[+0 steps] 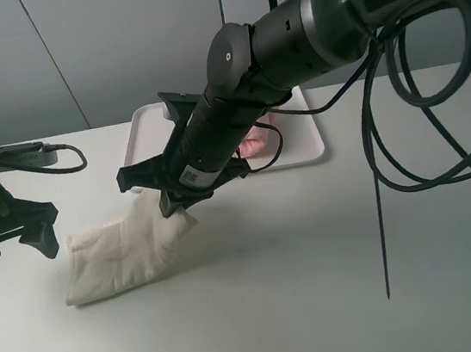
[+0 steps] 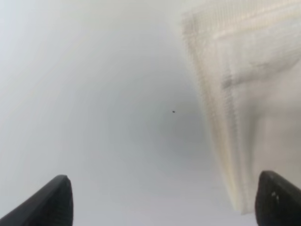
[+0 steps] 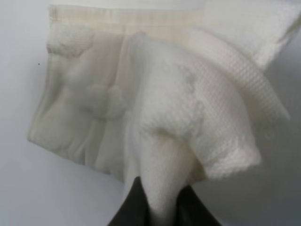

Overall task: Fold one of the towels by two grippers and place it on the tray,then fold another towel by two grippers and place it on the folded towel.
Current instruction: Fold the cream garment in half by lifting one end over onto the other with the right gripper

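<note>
From up high I see the desk [image 1: 320, 286] with the tray [image 1: 146, 123] at the back, the pink towel [image 1: 254, 141] already on it, mostly hidden behind my right arm [image 1: 303, 28]. The cream-white towel [image 1: 120, 256] lies nearer me and to the left of the tray, its long axis running left to right. My right claw [image 1: 178, 203] is clenched on that towel's right edge, lifting a pinch. My left claw [image 1: 8, 232] hangs released just beside the towel's left end, not touching. "PiPER" reads on the right arm.
</note>
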Robot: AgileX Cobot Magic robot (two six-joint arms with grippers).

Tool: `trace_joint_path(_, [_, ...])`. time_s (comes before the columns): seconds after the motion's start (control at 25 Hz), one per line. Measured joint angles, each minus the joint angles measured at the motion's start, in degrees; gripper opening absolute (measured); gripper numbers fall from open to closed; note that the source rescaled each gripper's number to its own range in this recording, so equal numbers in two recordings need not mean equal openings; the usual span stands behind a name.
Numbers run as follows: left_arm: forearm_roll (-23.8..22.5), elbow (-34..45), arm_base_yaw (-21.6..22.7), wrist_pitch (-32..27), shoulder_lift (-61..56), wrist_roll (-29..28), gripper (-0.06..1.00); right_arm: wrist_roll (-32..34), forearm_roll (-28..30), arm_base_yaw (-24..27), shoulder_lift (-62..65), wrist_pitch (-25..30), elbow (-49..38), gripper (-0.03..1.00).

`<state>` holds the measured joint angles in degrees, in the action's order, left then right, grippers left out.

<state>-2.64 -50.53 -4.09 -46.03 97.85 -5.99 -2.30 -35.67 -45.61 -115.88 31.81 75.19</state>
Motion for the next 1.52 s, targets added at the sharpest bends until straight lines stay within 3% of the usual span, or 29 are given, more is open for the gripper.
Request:
trace_joint_path(0.32, [0.94, 0.04, 0.0, 1.62, 4.57, 0.0, 1.0, 7.25, 10.07, 0.0, 2.76, 1.76, 0.0, 0.06])
trace_joint_path(0.48, [2.0, 0.04, 0.0, 4.07, 4.69, 0.0, 1.0, 8.56, 12.09, 0.0, 3.31, 2.73, 0.0, 0.06])
trace_joint_path(0.84, [2.64, 0.04, 0.0, 7.15, 4.69, 0.0, 1.0, 8.38, 12.35, 0.0, 3.4, 4.15, 0.0, 0.06])
trace_joint_path(1.16, [3.49, 0.04, -3.94, 10.26, 6.97, 0.0, 0.98, 6.54, 10.88, 0.0, 3.4, 4.25, 0.0, 0.06])
trace_joint_path(1.52, [4.09, 0.04, -4.18, 12.41, 9.48, -0.75, 0.98, 4.86, 10.42, 0.0, 3.4, 4.38, 0.0, 0.06])
